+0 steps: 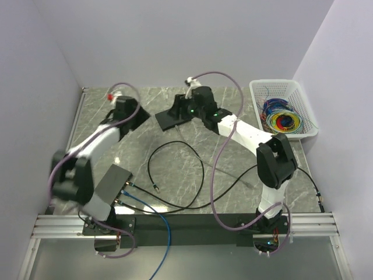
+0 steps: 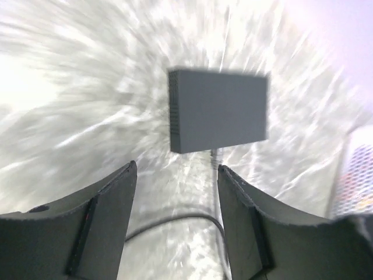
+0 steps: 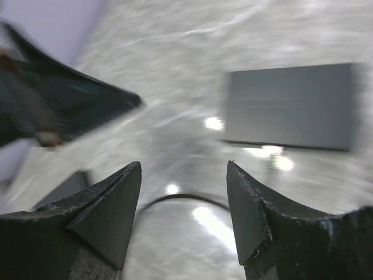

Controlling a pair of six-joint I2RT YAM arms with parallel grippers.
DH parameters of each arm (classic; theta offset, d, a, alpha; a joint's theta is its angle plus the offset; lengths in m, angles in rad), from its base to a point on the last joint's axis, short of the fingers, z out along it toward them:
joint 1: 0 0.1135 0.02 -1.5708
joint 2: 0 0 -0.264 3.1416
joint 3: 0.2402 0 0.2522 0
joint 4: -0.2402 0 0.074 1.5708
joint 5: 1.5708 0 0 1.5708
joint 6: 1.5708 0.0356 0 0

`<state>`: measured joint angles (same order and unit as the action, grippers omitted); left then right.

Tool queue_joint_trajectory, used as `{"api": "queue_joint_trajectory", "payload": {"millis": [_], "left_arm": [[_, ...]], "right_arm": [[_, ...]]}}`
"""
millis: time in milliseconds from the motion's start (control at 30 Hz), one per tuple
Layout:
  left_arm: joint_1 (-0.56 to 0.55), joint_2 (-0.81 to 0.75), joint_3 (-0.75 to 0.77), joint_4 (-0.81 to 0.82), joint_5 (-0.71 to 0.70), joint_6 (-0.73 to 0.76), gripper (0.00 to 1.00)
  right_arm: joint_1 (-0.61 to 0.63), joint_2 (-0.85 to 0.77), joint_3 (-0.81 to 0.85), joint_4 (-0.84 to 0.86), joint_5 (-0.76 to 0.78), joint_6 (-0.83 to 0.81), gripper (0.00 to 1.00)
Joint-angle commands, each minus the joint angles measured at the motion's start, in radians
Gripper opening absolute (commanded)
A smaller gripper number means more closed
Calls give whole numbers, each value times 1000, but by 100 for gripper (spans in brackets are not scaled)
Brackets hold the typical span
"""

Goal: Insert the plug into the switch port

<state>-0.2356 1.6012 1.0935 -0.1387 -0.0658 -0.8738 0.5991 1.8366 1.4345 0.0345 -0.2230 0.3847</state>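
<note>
A dark grey switch [image 1: 171, 116] lies at the back middle of the table. In the left wrist view the switch [image 2: 218, 108] has a pale plug [image 2: 215, 157] against its near edge, with its cable [image 2: 175, 221] curving back under my fingers; blur hides whether the plug is seated. My left gripper [image 1: 128, 111] is open and empty just left of the switch, jaws apart in its own view [image 2: 175, 169]. My right gripper [image 1: 191, 104] is open and empty over the switch's right end; in its own view [image 3: 183, 166] the switch [image 3: 291, 105] lies ahead to the right.
A second dark box [image 1: 112, 181] with blue and black cables plugged in sits at the front left. A black cable [image 1: 175, 175] loops across the middle, with a loose end [image 1: 156, 187]. A white basket [image 1: 285, 108] of coloured wires stands at the back right.
</note>
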Motion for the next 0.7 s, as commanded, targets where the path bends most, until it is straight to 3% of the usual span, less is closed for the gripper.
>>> {"api": "queue_joint_trajectory", "payload": {"millis": [0,133,233,333,400,667], "left_arm": [[41,-250,-134,-142,-153,-85,64],[48,-481,-340,-223,-265,-174,71],[47,-657,-362,-352,-356,-209,72],[48,-851,-360,-412,-402,-218,75],[48,-967,-345,-417,-417,-203,81],[48,-1141,-207,-496,-440,-169,83]], "right_arm": [[68,70,73,19,-194,65,67],[119,203,251,24,-505,147,66],[183,314,381,-27,-637,154,63],[287,352,414,-82,-656,112,61],[339,380,443,-157,-633,76,53],[576,529,541,-232,-521,77,24]]}}
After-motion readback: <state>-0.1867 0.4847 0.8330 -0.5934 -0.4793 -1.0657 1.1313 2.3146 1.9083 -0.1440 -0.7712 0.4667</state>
